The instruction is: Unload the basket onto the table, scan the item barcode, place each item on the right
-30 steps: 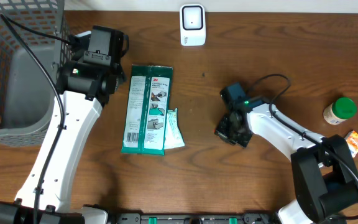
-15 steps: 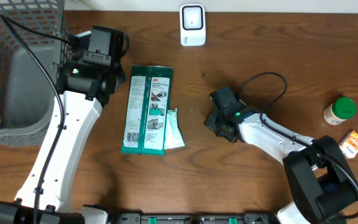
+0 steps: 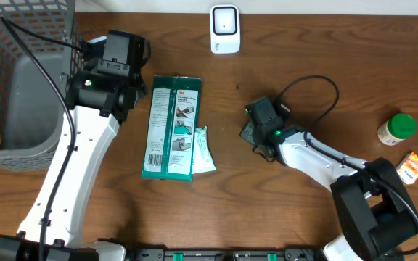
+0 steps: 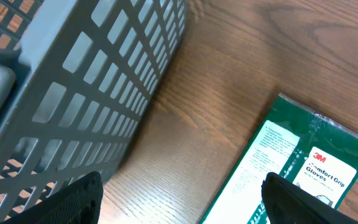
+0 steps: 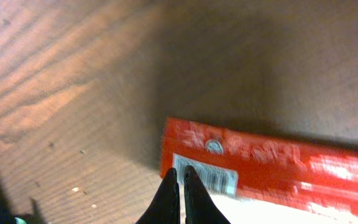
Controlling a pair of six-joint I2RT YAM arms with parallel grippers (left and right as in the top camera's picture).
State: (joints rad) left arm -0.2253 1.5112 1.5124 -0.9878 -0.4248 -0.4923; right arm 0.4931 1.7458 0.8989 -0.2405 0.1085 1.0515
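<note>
In the right wrist view a red packet (image 5: 272,158) with a white barcode label (image 5: 213,177) lies flat on the wood. My right gripper (image 5: 180,173) is shut, its tips just in front of that label with nothing between them. From overhead the right gripper (image 3: 252,132) sits mid-table and the red packet does not show there. A green 3M gloves pack (image 3: 171,127) lies left of centre with a white tube (image 3: 203,150) against it. My left gripper (image 4: 182,186) hangs open above bare wood beside the pack (image 4: 297,162), holding nothing; overhead it (image 3: 115,54) is by the basket.
A white scanner-like device (image 3: 224,29) stands at the back edge. A grey mesh basket (image 3: 20,80) fills the far left and looms close in the left wrist view (image 4: 86,87). A green-capped bottle (image 3: 396,129) and a small orange box (image 3: 411,167) sit at the right.
My right gripper has swung toward the back of the table, staying shut. The left arm and the green pack have not moved.
</note>
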